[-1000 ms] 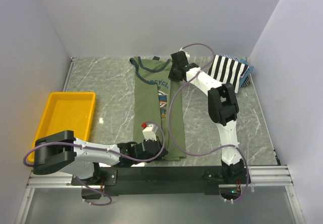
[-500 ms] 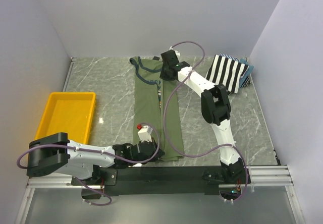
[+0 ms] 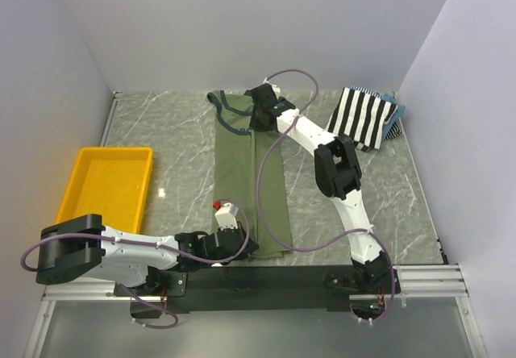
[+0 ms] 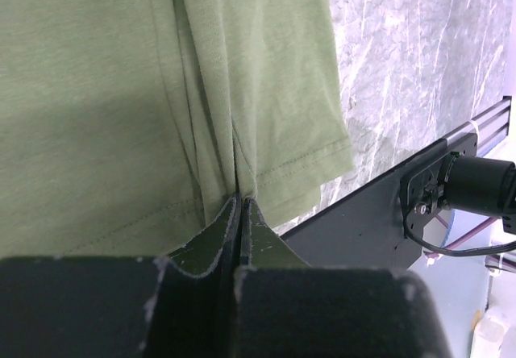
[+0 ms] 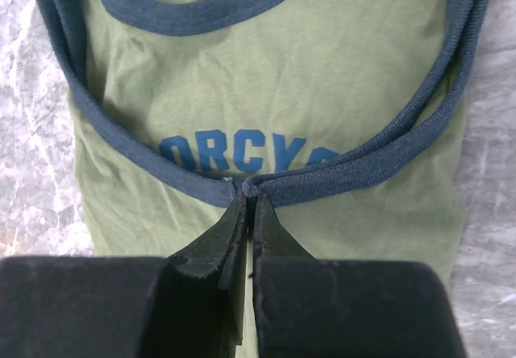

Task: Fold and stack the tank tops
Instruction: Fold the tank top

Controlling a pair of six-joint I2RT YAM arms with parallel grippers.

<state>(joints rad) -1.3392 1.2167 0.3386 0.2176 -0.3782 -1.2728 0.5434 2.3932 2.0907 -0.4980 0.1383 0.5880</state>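
The lengthwise fold seemed in hand: the left gripper (image 4: 240,203) pinched the green tank top (image 3: 242,172) by its hem, the right gripper (image 5: 248,198) its navy trim (image 5: 363,168); next, both edges needed laying flat before release

Big blue letters on the chest of the green tank top (image 5: 266,76) spell "ORCYC" in the right wrist view. The dark blue trim (image 5: 379,160) lies over the bottom of the letters and hides the rest of the word.
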